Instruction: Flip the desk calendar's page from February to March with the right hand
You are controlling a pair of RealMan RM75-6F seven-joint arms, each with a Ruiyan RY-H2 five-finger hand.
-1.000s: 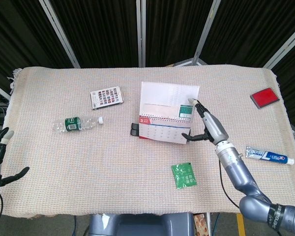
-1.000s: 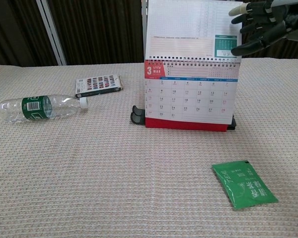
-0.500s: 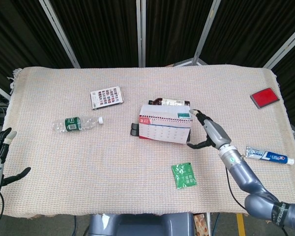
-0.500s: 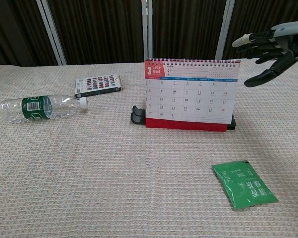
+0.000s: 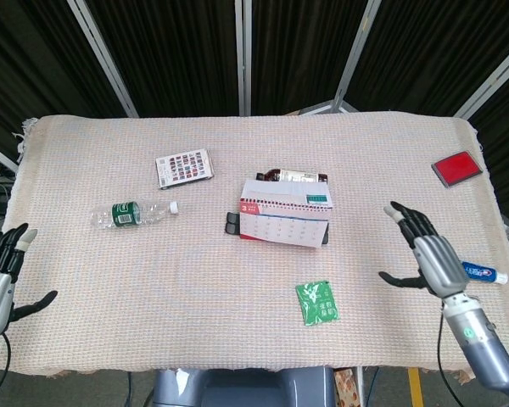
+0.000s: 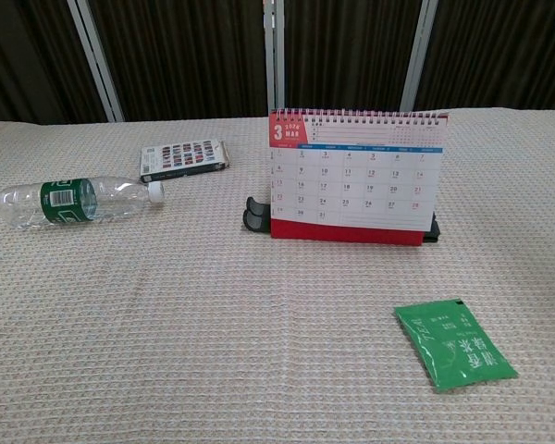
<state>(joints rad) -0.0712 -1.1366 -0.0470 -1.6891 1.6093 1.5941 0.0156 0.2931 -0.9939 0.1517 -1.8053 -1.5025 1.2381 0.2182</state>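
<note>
Chest view: the white, red-based, spiral-bound desk calendar is shown standing upright near the middle of the table, with a large "3" and MAR printed at its top left corner. From this, the flip to March is judged done; nothing more is called for than the right robot hand being kept clear. The folded-over page is seen from the head view lying down the back. That right robot hand is held off to the calendar's right, well apart from it, released, with fingers spread on nothing. The left robot hand is likewise released at the table's left edge. A green foil sachet lies in front, a clear plastic bottle lies to the left.
</note>
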